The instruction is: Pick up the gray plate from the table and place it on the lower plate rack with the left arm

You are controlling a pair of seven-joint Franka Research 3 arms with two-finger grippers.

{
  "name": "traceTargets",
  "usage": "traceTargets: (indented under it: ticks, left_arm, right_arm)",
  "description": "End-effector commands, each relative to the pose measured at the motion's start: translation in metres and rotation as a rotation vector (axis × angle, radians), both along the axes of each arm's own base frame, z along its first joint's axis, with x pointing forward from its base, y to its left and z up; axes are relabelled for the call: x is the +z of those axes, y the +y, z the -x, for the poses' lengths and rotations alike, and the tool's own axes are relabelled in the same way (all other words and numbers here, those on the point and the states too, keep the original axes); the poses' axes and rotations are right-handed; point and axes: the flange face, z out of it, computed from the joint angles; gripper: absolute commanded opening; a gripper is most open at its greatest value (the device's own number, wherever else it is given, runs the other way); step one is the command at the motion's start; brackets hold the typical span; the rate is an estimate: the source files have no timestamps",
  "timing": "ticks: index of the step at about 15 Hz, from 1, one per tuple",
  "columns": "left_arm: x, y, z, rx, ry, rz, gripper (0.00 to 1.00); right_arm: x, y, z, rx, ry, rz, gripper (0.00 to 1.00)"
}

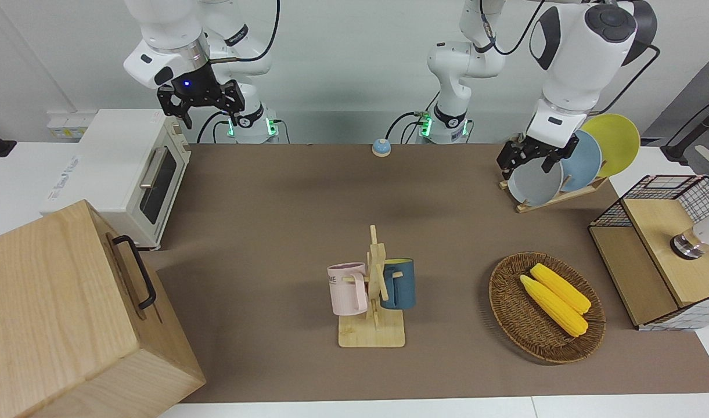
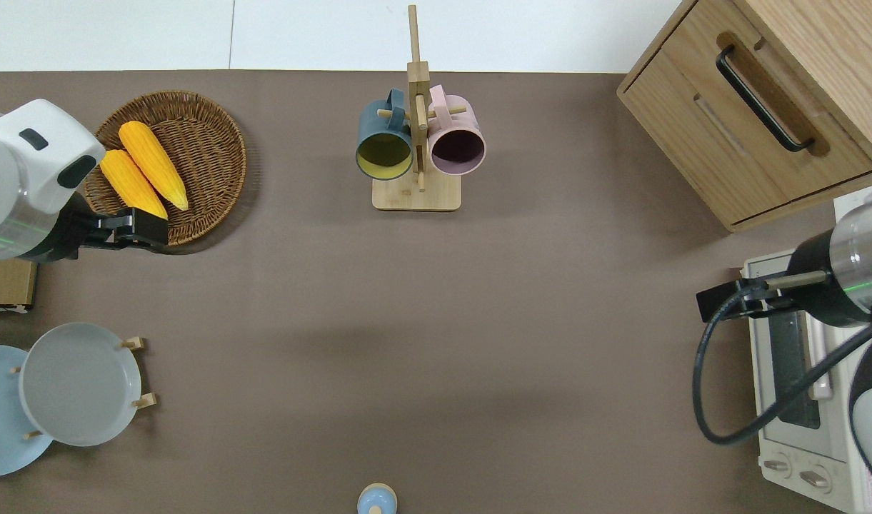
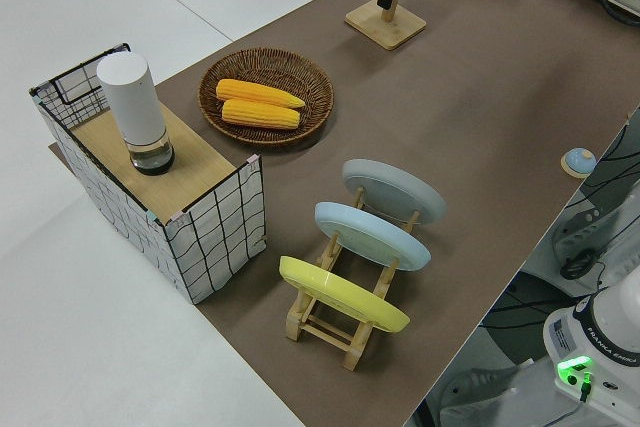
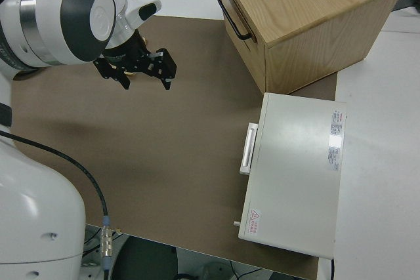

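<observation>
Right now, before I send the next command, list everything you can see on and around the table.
gray plate: 1, pale gray, lowest slot of plate rack
sky-blue plate: 1, middle slot
yellow plate: 1, top slot
mug tree: 1, wood, holding pink mug and dark blue mug
wicker basket: 1, brown, holding 2 yellow corn cobs
bell: 1, blue, table edge nearest the robots
toaster oven: 1, white, right arm's end
wooden cabinet: 1
wire shelf: 1, holding white cylinder
left gripper: open, empty
right gripper: parked
</observation>
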Motion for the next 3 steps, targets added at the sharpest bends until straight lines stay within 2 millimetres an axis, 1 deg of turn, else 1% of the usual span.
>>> traceTargets:
  ticks: [1,3]
  left_arm:
    - [0.0013,-0.0018,-0.0007,0.010,-0.017,-0.042,1.00]
    - [0.0004,-0.0022,-0.0011,0.043,-0.015,-0.039,1.00]
  right_arm:
    - [0.0040,-0.0031,0.0028,-0.003,0.005,-0.002,0.990]
    - [0.0040,-0.0031,0.0028,-0.003,0.005,-0.002,0.987]
